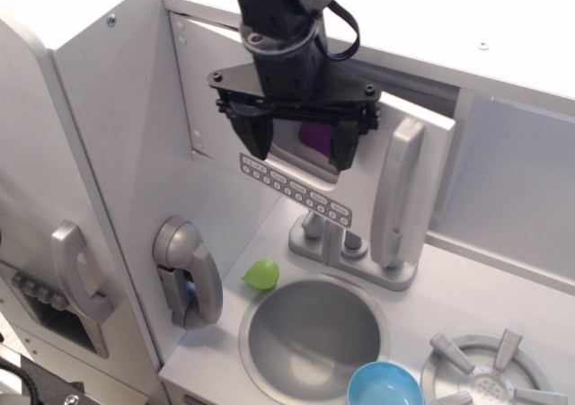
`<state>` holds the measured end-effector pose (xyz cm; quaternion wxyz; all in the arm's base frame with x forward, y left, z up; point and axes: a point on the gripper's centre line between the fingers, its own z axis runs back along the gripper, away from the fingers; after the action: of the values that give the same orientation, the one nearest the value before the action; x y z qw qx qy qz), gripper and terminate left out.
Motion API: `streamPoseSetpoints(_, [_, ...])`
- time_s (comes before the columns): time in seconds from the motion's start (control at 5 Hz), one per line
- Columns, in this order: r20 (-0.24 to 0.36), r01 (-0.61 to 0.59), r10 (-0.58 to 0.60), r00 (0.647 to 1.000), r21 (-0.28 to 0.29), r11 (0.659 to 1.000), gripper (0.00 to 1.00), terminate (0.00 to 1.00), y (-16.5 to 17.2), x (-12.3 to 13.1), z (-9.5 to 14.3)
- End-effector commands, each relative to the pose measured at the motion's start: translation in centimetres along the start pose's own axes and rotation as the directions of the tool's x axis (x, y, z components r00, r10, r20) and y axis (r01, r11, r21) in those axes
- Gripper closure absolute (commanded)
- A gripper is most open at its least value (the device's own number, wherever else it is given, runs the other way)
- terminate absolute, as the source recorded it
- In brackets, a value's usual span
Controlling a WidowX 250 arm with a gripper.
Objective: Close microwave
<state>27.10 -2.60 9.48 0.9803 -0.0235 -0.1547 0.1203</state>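
The microwave is a light grey box under the upper shelf. Its door has a dark window with something purple behind it, a row of small buttons and a long vertical silver handle. The door stands partly open, its handle edge near the right frame. My black gripper is open and empty, its two fingers pointing down in front of the door window, against or just off the door; contact cannot be told.
Below are a round grey sink, a silver faucet, a small green object on the counter, a blue bowl at the front and a stove burner at right. Curved silver handles sit on the left cabinet.
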Motion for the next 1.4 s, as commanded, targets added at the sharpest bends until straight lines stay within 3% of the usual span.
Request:
streamPoseSetpoints(0.0, [0.109,-0.014,0.016,0.994,-0.022,1.000,0.00,0.00,-0.7,3.3,1.2])
streamPoseSetpoints(0.2, [0.153,-0.003,0.005,0.988,-0.011,1.000,0.00,0.00,-0.8,3.4,1.2])
streamPoseSetpoints(0.4, [0.149,-0.012,0.013,0.989,-0.002,1.000,0.00,0.00,-0.6,3.6,1.0])
streamPoseSetpoints(0.6, [-0.015,-0.005,0.005,1.000,0.018,1.000,0.00,0.00,2.1,0.3,1.4])
streamPoseSetpoints(0.8, [-0.180,0.021,-0.010,0.984,0.060,0.998,0.00,0.00,6.2,-3.9,1.4])
streamPoseSetpoints(1.0, [-0.197,0.068,-0.052,0.979,0.073,0.995,0.00,0.00,8.9,-7.5,1.1])
streamPoseSetpoints(1.2, [-0.197,0.068,-0.052,0.979,0.073,0.995,0.00,0.00,8.9,-7.5,1.1])
